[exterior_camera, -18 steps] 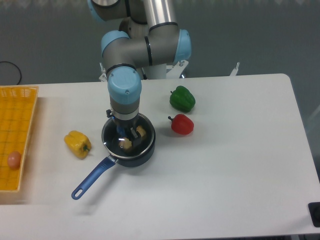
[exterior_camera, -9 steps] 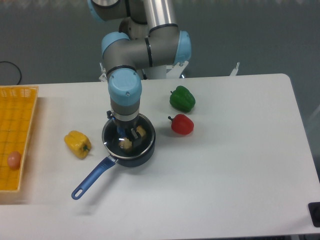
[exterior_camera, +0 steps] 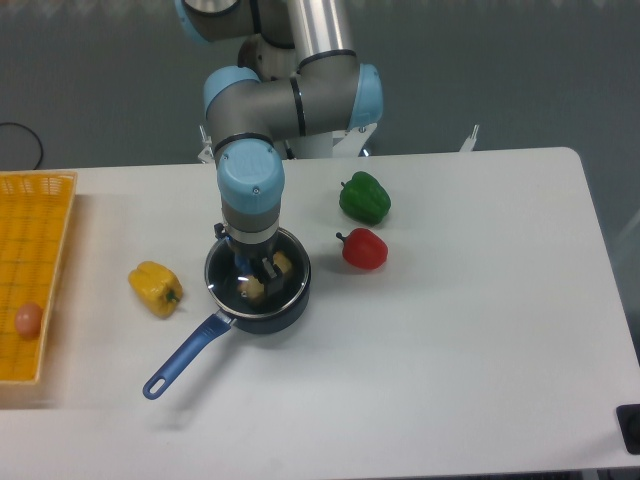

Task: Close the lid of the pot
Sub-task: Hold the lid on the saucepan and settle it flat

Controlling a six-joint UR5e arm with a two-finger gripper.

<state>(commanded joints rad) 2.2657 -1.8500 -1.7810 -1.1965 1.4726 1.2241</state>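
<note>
The pot (exterior_camera: 272, 318), a dark pan with a long blue handle (exterior_camera: 185, 357), sits left of the table's middle. The glass lid (exterior_camera: 284, 284) with its metal rim lies level on top of the pot, and yellowish food pieces show through it. My gripper (exterior_camera: 255, 266) points straight down over the lid's centre. Its dark fingers (exterior_camera: 268, 266) stand on either side of the blue knob (exterior_camera: 243, 262). The wrist hides most of the knob and the fingers, so I cannot see whether they press on it.
A yellow pepper (exterior_camera: 155, 288) lies left of the pot. Right of it lie a red pepper (exterior_camera: 364, 249) and a green pepper (exterior_camera: 365, 197). A yellow basket (exterior_camera: 35, 240) holding a small pinkish object (exterior_camera: 28, 319) stands at the left edge.
The arm has shifted only a few pixels. Pot, lid and peppers stay where they were.
</note>
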